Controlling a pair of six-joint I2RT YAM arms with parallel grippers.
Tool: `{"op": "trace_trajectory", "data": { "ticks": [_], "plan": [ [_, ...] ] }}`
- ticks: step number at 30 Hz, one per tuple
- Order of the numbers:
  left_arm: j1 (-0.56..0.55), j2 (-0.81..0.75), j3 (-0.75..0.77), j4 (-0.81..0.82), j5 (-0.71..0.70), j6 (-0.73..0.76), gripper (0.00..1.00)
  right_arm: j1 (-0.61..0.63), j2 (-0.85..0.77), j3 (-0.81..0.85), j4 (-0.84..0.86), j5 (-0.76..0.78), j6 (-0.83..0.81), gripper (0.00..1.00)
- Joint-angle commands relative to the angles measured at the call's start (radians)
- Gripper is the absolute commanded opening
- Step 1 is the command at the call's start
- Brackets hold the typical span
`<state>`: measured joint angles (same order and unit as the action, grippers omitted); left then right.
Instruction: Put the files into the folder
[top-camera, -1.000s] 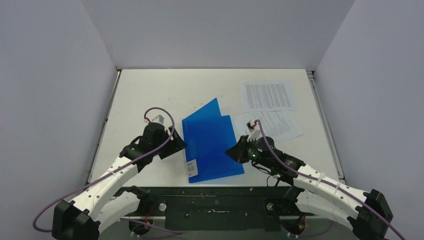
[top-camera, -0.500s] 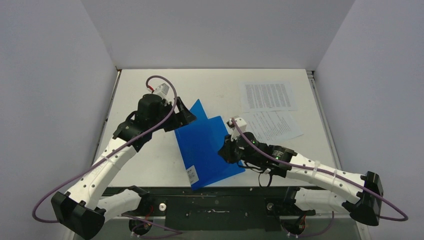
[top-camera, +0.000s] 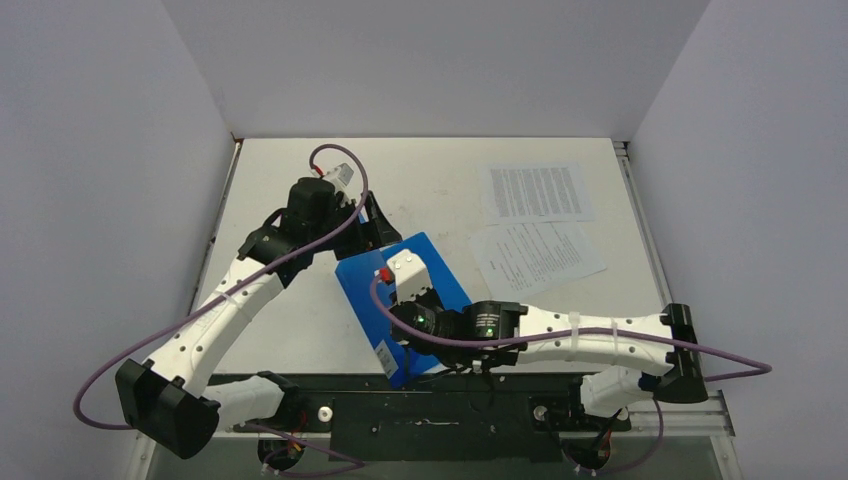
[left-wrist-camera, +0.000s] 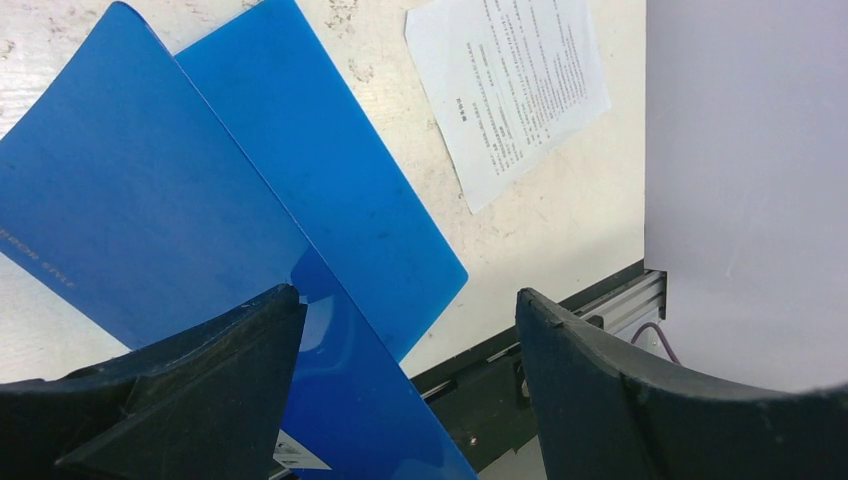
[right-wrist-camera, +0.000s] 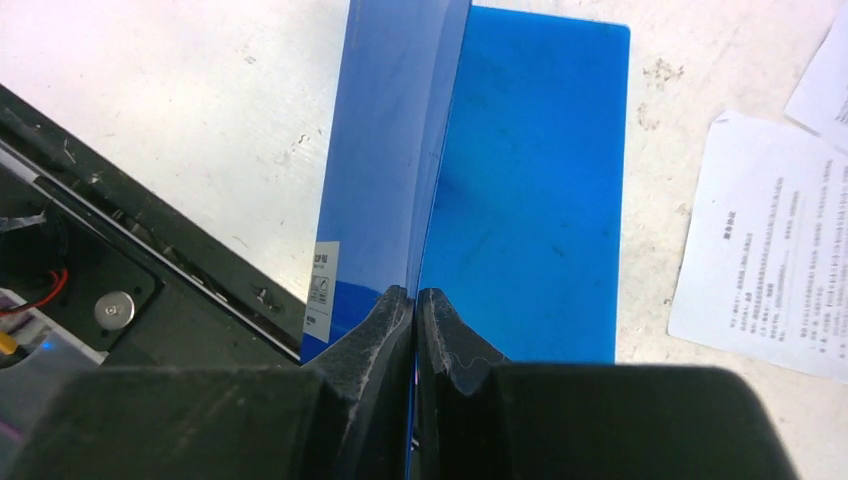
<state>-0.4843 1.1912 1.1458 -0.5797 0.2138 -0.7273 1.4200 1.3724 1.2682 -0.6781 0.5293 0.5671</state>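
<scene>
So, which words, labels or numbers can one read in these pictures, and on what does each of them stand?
"STYLE": last word of a pale line on the cover of the folder; the rest is too small to read.
White label on the folder: too small to read.
Far sheet and near sheet: dense black print, too small to read.
</scene>
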Motion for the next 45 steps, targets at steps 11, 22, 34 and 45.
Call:
{"op": "trace_trajectory", "data": {
  "ticks": [11, 22, 34, 45],
  "plan": [
    [0.004, -0.116, 0.016, -0.191, -0.037, 0.147, 0.63, 0.162, 0.245, 0.3, -0.173, 0.352, -0.03, 0.05],
    [0.004, -0.179, -0.019, -0.304, -0.071, 0.193, 0.24, 0.215, 0.361, 0.44, -0.215, 0.445, -0.086, 0.05],
    [0.008, -0.199, -0.016, -0.32, -0.144, 0.198, 0.0, 0.255, 0.31, 0.409, -0.185, 0.469, -0.082, 0.37],
    [0.077, -0.193, -0.072, -0.106, -0.089, 0.154, 0.0, 0.262, 0.05, 0.174, -0.119, 0.471, 0.009, 0.86]
  ]
}}
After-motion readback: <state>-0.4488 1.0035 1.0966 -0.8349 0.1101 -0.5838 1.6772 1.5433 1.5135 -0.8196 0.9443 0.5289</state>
